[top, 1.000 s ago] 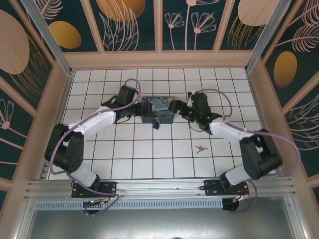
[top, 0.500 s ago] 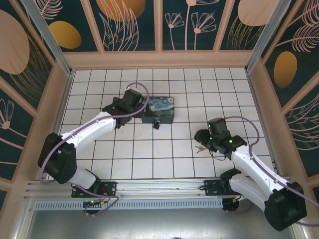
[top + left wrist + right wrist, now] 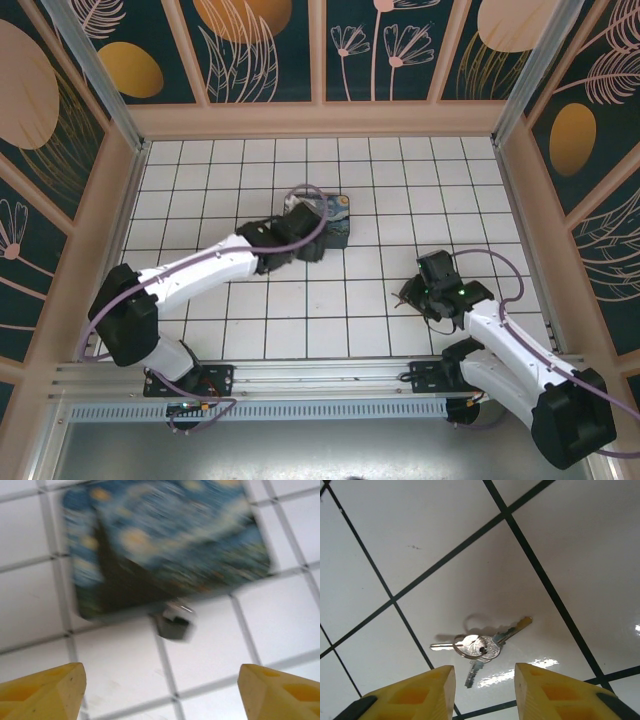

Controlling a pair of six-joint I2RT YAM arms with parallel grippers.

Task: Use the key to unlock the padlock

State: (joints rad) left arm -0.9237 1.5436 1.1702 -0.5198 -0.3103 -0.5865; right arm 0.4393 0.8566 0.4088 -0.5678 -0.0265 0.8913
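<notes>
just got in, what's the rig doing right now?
Two arms are setting up to unlock a padlock. The left gripper, open, hovers over the padlock, which sits at the edge of a blue swirl-painted box. The right gripper, open, is low over the key bunch lying flat on the tiled floor. Nothing is gripped yet.

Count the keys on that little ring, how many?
3, on the small ring of thin grey metal keys lying on a white floor tile. In the right wrist view, one points left, one down, one up to the right. Another could hide beneath.
</notes>
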